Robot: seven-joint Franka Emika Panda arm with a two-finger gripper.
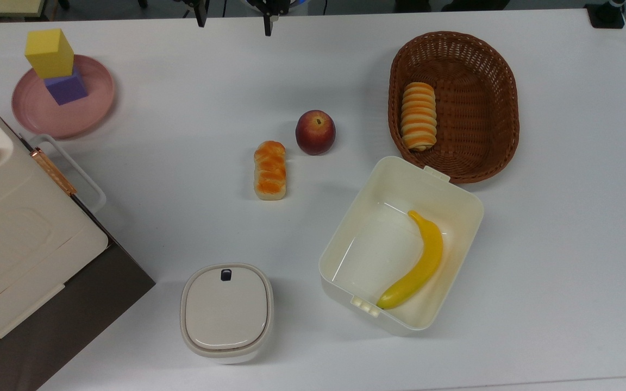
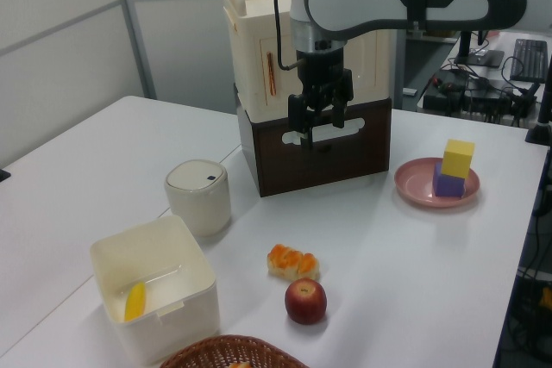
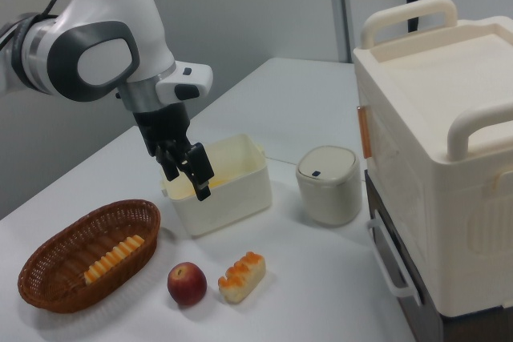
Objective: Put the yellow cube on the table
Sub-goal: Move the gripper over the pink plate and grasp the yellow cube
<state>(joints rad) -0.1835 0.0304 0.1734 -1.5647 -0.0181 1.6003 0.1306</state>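
Observation:
The yellow cube (image 1: 49, 52) (image 2: 458, 159) stands on top of a purple cube (image 1: 67, 88) (image 2: 448, 184), slightly askew. Both rest on a round pink plate (image 1: 93, 103) (image 2: 416, 184) at the far left corner of the white table (image 1: 182, 108) in the top view. My gripper (image 1: 234, 20) (image 2: 317, 129) (image 3: 186, 172) hangs open and empty, well above the table at the top view's upper edge. It is far to the right of the cube in that view, and to the cube's left in the left view.
An apple (image 1: 315, 132) and a bread roll (image 1: 270, 169) lie mid-table. A wicker basket (image 1: 487, 157) holds another roll. An open white box (image 1: 457, 201) holds a banana (image 1: 417, 263). A lidded white pot (image 1: 226, 310) and a tall cream case (image 1: 3, 217) stand near the front left.

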